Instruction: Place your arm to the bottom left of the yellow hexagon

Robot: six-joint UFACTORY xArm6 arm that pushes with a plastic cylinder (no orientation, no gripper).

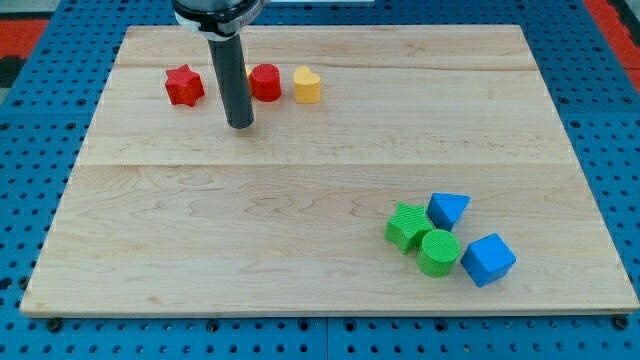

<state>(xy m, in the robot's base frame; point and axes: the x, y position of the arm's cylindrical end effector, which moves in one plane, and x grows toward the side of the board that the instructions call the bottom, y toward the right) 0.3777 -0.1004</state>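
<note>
My dark rod comes down from the view's top, and my tip (240, 126) rests on the board just below a row of blocks. A thin yellow sliver (247, 72) shows between the rod and the red cylinder (265, 83); the rod hides the rest, so I cannot make out its shape. A yellow heart-like block (307, 86) sits to the right of the red cylinder. A red star (184, 86) lies to the left of the rod. My tip is below the gap between the red star and the red cylinder, touching neither.
At the view's lower right is a tight cluster: a green block (406, 226), a green cylinder (439, 252), a blue triangle (447, 209) and a blue cube (488, 260). The wooden board (300, 200) lies on a blue pegboard.
</note>
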